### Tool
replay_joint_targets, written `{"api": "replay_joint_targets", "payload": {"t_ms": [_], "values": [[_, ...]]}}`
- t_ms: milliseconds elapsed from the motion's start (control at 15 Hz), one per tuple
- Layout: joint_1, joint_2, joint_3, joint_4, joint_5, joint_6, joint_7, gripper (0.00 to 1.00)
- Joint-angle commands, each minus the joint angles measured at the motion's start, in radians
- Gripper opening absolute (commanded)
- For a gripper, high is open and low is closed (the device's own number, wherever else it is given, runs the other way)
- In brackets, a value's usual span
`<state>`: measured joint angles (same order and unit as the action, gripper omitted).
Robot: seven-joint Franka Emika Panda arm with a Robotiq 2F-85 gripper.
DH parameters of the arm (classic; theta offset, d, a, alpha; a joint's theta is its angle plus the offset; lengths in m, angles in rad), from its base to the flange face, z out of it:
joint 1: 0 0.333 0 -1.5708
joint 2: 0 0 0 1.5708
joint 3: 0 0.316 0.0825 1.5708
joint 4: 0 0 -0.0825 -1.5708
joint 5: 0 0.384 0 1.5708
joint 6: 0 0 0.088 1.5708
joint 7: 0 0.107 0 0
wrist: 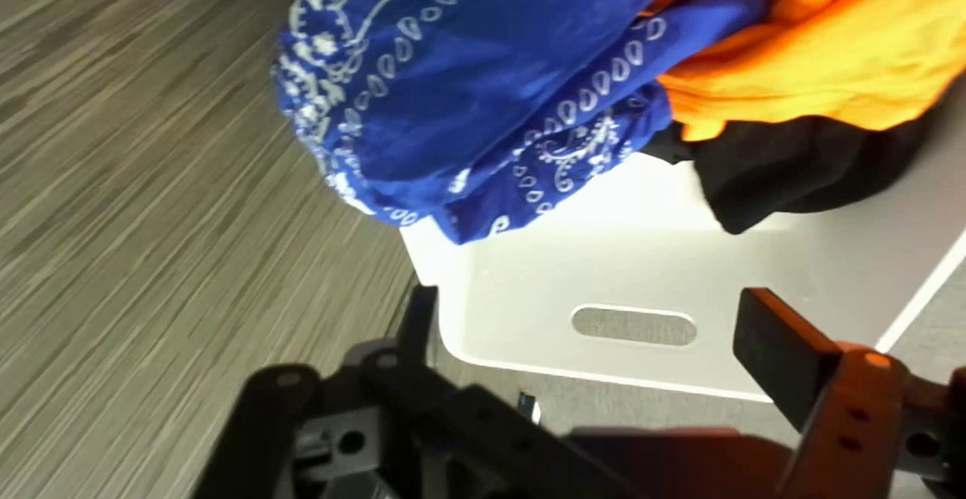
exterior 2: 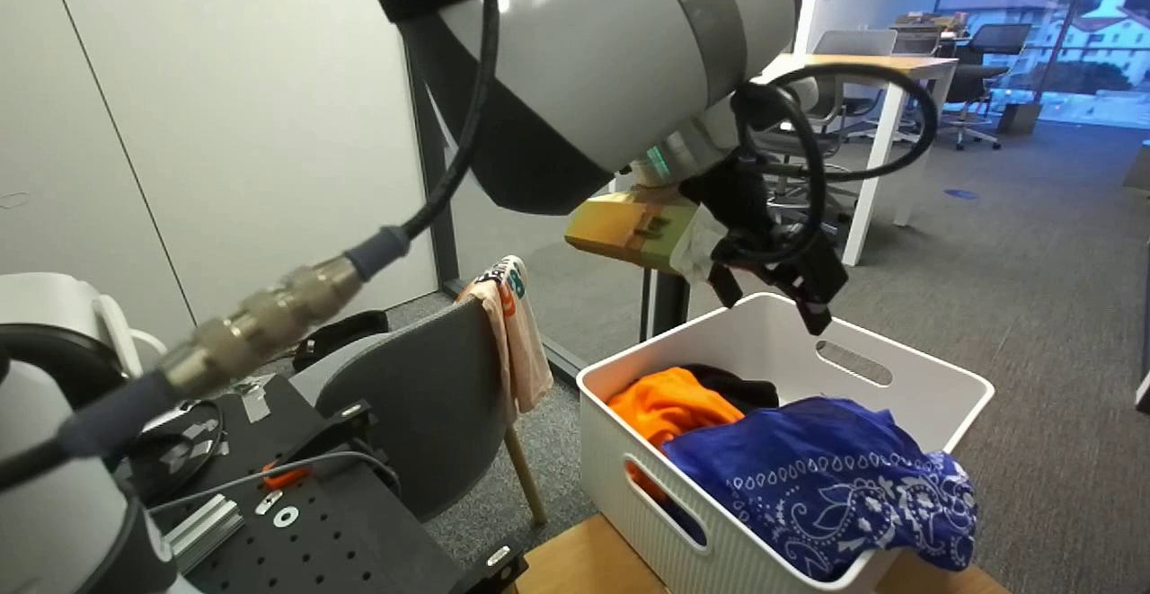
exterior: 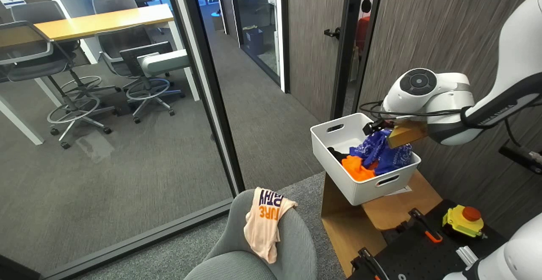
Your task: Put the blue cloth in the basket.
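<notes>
The blue cloth with white print (exterior 2: pixel 809 459) lies in the white basket (exterior 2: pixel 791 342). Part of it drapes over the basket's rim at one corner. The cloth (exterior: pixel 394 159) and basket (exterior: pixel 355 191) also show in an exterior view. In the wrist view, the cloth (wrist: pixel 468 91) is at the top, spilling past the rim on the left, and the basket's handle wall (wrist: pixel 528 280) is below it. My gripper (exterior 2: pixel 771 303) is open and empty above the basket. Its fingers (wrist: pixel 589 306) are wide apart in the wrist view and do not touch the cloth.
Orange cloth (exterior 2: pixel 674 401) and black cloth (exterior 2: pixel 732 387) lie in the basket beside the blue one. The basket stands on a wooden stand (exterior: pixel 402 208) near a wood-grain wall (exterior: pixel 444 30). A grey chair (exterior: pixel 296 237) holds a peach shirt (exterior: pixel 264 229). A yellow-red stop button (exterior: pixel 463 220) is nearby.
</notes>
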<state>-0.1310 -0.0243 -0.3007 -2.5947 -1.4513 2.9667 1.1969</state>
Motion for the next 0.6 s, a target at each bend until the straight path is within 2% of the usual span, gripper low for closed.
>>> {"api": "replay_joint_targets", "payload": {"t_ms": [0, 333, 533], "values": [[0.003, 0.074, 0.000, -0.019, 0.183, 0.157, -0.133, 1.00], [-0.029, 0.210, 0.062, -0.072, 0.415, 0.282, -0.275, 1.00], [-0.102, 0.292, 0.165, -0.087, 0.499, 0.306, -0.321, 1.00]]}}
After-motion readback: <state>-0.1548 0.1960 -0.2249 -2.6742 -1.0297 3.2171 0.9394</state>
